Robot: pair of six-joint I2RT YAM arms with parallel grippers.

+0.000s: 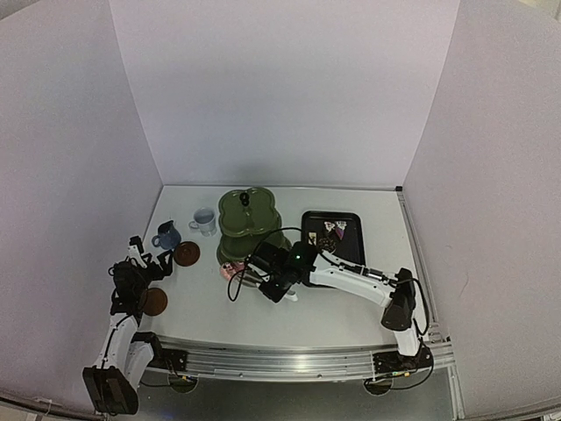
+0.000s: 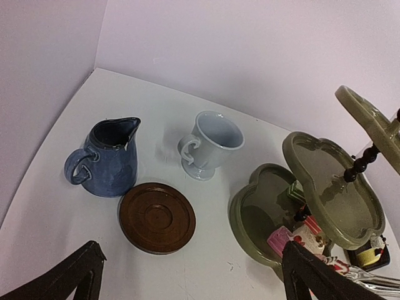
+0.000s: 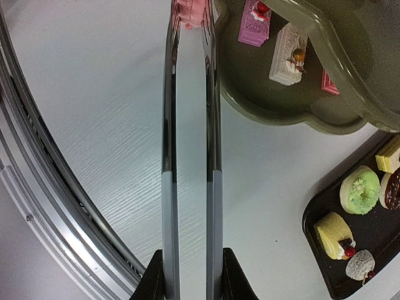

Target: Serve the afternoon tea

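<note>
White table (image 1: 202, 307), green stand (image 1: 248, 213) upright

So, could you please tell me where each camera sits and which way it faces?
Top external: above and behind, looking down at the table; left arm and right arm show.
Left wrist: low at the left, facing the blue jug, pale mug and a saucer; the open left gripper frames it.
Right wrist: looks along the tongs, clamped in the right gripper, to a pink cake; tray at right.
Shared: all three see the green stand.
</note>
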